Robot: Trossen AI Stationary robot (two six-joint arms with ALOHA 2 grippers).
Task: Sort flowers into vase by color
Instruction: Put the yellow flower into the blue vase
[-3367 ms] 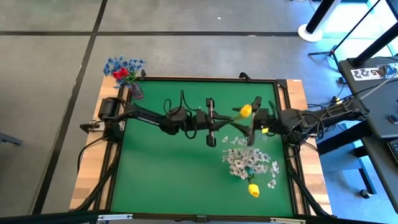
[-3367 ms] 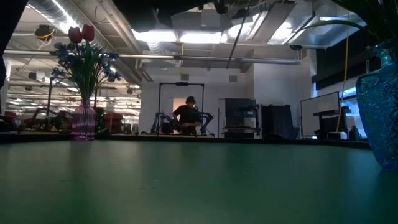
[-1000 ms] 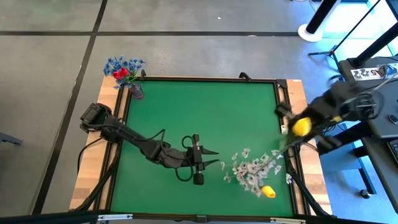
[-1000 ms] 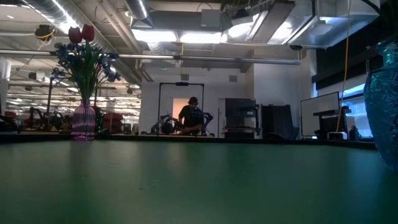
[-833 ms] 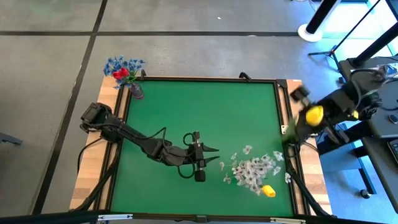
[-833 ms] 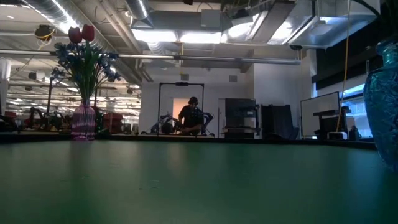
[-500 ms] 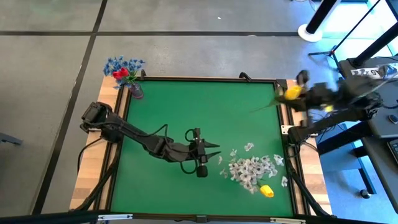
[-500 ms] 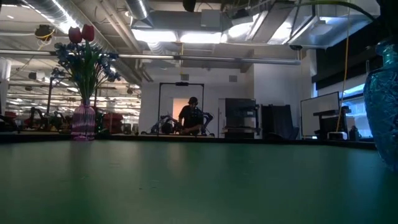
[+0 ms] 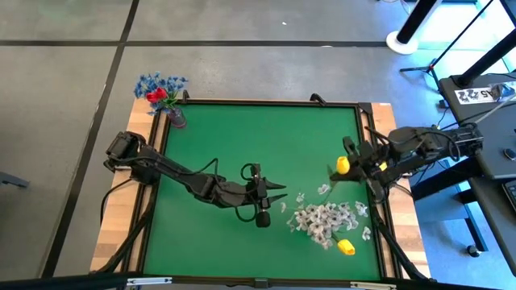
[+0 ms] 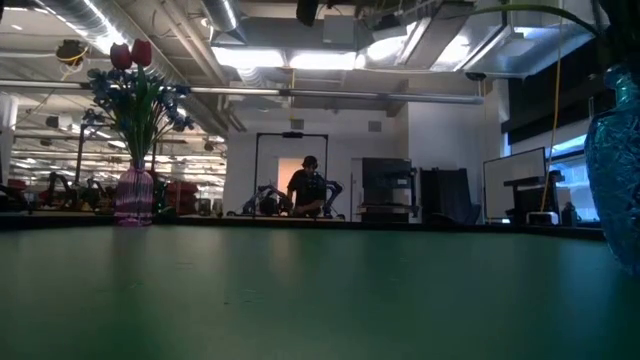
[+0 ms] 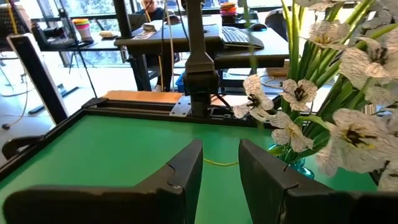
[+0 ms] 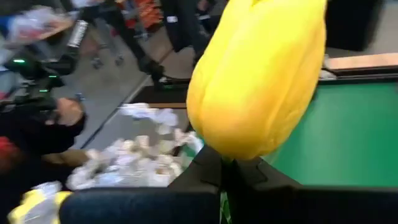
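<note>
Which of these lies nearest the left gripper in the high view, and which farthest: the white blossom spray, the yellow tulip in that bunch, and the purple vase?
1. White blossom spray, just right of the left gripper.
2. Yellow tulip, at the bunch's near right.
3. Purple vase, far-left corner.

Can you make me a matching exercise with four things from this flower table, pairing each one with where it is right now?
Things:
1. red tulips
2. white blossoms
3. yellow tulip
4. left gripper

Places:
A. held in the right gripper
B. hanging open above the green mat
C. far left corner, in the pink vase with blue sprigs
D. bunched near the right edge, in the blue vase

Pairs: 1-C, 2-D, 3-A, 4-B
</note>
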